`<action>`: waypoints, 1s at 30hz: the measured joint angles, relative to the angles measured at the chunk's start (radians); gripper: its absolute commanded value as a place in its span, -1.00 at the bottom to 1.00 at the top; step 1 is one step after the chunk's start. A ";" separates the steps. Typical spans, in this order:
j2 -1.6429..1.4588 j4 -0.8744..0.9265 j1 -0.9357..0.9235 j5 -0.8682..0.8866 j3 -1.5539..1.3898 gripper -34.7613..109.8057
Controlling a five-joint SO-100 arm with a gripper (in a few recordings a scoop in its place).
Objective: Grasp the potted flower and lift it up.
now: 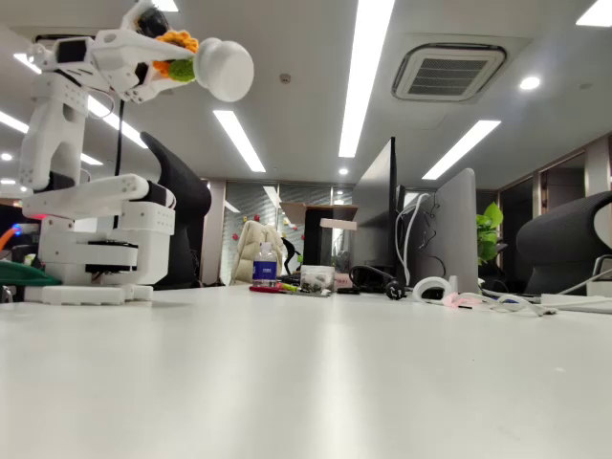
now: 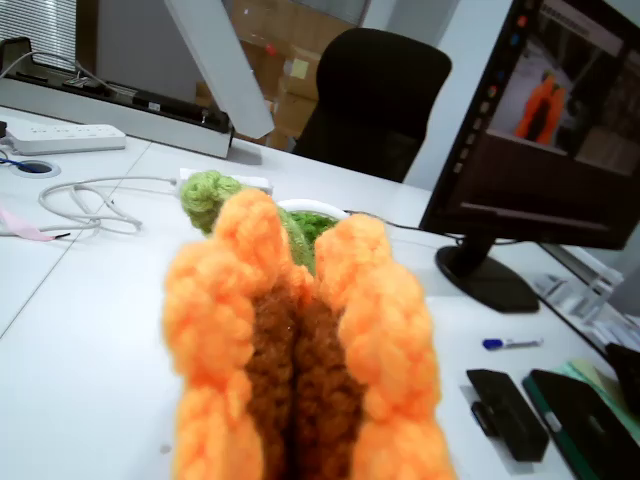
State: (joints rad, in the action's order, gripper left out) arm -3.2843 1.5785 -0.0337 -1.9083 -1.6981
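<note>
1. The broad white tabletop (image 1: 316, 373) fills the lower half of the fixed view; the white arm stands on it at the left.
2. The arm's white pincer (image 1: 164, 59) is raised high above the tabletop at the upper left of the fixed view, closed around the flower head of the small crocheted sunflower in a round white pot (image 1: 222, 69).
3. The potted flower is well clear of the tabletop and lies tipped on its side: its long axis runs roughly level, pot bottom pointing right, orange petals toward the pincer.
4. The round white pot holds green crocheted leaves (image 2: 215, 195); in the wrist view its white rim peeks out just behind them.
5. In the wrist view the flower (image 2: 300, 350) looks squeezed, orange petals folded up on either side of the brown centre.
</note>
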 measured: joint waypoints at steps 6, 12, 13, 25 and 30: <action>0.000 0.008 0.003 0.000 0.002 -0.52; 0.000 0.008 0.003 0.000 0.002 -0.52; 0.000 0.008 0.003 0.000 0.002 -0.52; 0.000 0.026 0.003 0.000 0.002 -0.52; 0.000 0.026 0.003 0.000 0.002 -0.52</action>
State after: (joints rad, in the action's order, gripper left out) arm -3.2843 1.6045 -0.0307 -1.9083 -1.6966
